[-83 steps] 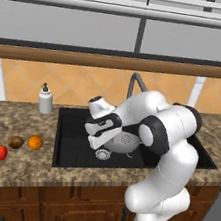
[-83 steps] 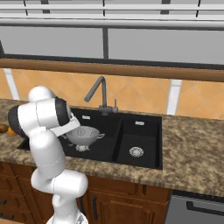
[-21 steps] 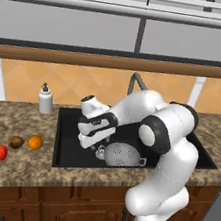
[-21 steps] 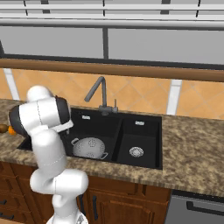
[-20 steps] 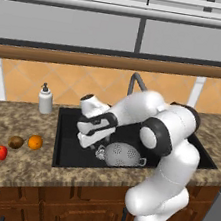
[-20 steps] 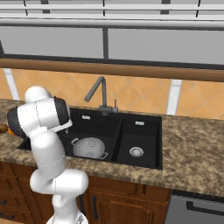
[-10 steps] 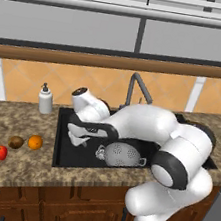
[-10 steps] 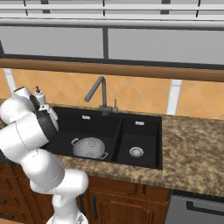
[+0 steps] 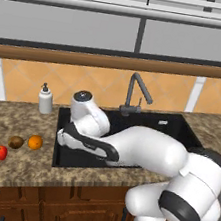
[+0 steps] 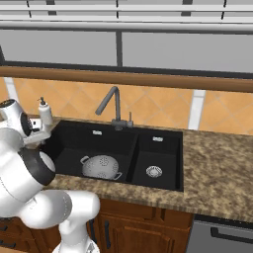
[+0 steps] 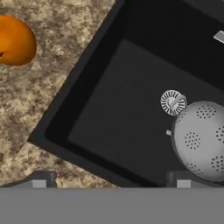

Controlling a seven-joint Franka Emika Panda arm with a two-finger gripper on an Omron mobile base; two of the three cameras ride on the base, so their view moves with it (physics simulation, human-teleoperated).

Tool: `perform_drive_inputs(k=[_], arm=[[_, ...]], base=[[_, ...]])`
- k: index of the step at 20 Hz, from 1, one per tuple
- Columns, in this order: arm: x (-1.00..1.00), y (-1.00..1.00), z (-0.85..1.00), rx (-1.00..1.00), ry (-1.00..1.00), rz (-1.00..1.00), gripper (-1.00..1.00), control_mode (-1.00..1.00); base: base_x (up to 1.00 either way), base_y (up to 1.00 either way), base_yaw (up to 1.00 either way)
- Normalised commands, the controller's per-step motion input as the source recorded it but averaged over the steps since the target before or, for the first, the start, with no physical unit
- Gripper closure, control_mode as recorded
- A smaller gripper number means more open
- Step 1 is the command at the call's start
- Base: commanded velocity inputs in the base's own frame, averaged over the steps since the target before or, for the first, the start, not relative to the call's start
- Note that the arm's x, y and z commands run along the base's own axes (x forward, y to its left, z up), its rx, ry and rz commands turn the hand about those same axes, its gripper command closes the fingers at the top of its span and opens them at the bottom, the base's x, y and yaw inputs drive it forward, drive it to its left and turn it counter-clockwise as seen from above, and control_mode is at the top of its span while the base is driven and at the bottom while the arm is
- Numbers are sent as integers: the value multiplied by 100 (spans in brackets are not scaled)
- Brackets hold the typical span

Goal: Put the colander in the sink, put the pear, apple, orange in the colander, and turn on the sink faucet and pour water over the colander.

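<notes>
Though dome-up, colander (image 10: pixel 101 166) in sink (image 10: pixel 163 143)

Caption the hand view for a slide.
Open gripper above the black sink corner; silvery perforated colander inside, bright orange fruit on the speckled counter.

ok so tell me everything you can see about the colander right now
The silvery-white perforated metal colander sits in the large left basin of the black rectangular double-basin sink, on the basin floor. Clusters of small holes dot its rounded body, and two small loop handles stick out at opposite sides. In the hand view it lies beside the round silver drain. No fruit can be made out in it, and nothing grips it.
</notes>
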Motion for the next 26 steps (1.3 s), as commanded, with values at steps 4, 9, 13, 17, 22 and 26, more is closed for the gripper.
perform_drive_inputs(k=[4,9,13,17,22,26], arm=[[0,43,1,39,-4,16,-100,-100],[15,49,1,27,0,31,-100,-100],[20,65,-1,5,5,24,-100,-100],[29,49,0,0,2,10,-100,-100],[32,44,0,0,9,0,-100,-100],[27,47,-13,0,9,0,-100,-100]], base=[[0,0,0],[0,0,0],[0,0,0],[0,0,0],[0,0,0],[0,0,0]])
